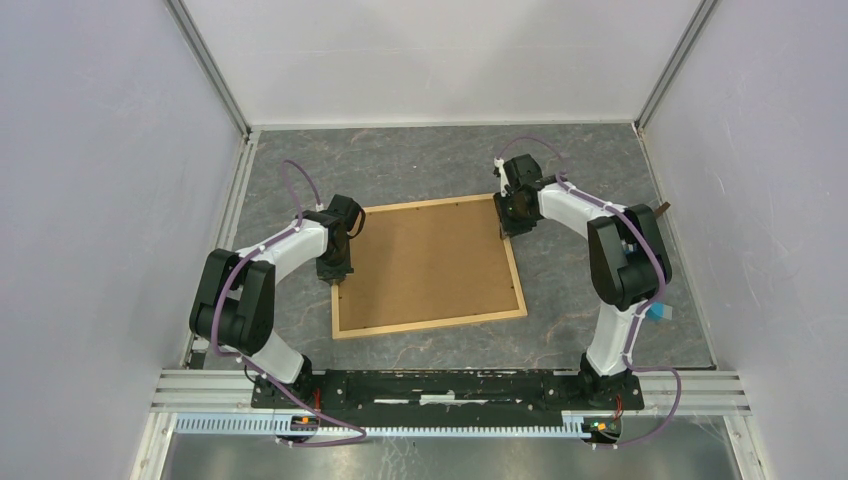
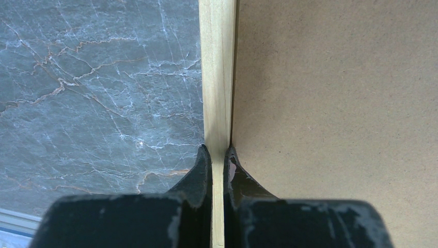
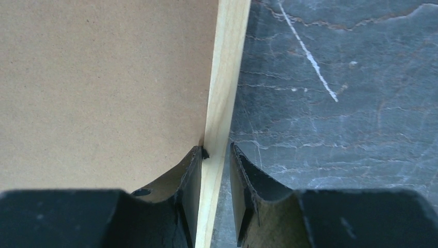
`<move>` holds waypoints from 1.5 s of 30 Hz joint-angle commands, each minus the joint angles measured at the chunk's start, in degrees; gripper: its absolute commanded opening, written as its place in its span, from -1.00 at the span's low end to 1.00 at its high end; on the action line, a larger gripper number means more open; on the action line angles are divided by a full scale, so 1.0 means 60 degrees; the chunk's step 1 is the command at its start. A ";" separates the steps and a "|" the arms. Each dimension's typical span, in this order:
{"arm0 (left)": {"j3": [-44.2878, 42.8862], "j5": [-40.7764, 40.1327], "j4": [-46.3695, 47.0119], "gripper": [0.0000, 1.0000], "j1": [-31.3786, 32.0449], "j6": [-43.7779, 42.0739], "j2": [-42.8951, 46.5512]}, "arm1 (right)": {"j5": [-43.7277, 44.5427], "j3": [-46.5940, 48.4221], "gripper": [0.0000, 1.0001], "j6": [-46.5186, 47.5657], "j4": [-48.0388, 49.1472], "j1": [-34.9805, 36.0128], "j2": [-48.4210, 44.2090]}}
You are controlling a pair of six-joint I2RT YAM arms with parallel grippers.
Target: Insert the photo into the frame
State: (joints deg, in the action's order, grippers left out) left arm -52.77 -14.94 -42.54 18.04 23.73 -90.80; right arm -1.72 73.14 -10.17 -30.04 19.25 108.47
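The frame lies flat on the grey marbled table, about midway between the 2 arms. It is turned slightly, so its near rail slopes up toward the right. A brown backing board fills its opening, face up (the photo shows in none of the 3 views, so I cannot tell whether it sits beneath the board).

The left gripper is at the frame's left rail, toward the near corner. Its wrist view shows the 2 fingers pinched tight on the light wood rail, 1 on the table side and 1 on the board side, both pressed against the wood.

The right gripper is at the frame's right rail, close to the far corner. It straddles the rail without clamping it. The finger on the board side touches the rail's inner edge where wood meets board. The finger on the table side stands apart from the wood, with a dark gap between them. Its jaws are parted around the rail, not closed on it.
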 commanded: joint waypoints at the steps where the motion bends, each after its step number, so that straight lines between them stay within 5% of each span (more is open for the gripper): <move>1: 0.0034 0.0168 0.0347 -0.96 -0.0023 -0.0351 0.0265 | 0.0044 -0.0281 -0.36 0.0084 0.0018 0.0121 0.0306; 45: 0.0036 0.0180 0.0337 -0.95 -0.0021 -0.0366 0.0287 | 0.0305 0.0584 -0.44 0.0153 -0.0506 0.0032 -0.0080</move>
State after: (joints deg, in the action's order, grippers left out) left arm -52.75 -14.94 -42.54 18.04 23.73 -90.78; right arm -0.38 74.70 -9.96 -32.27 19.97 109.01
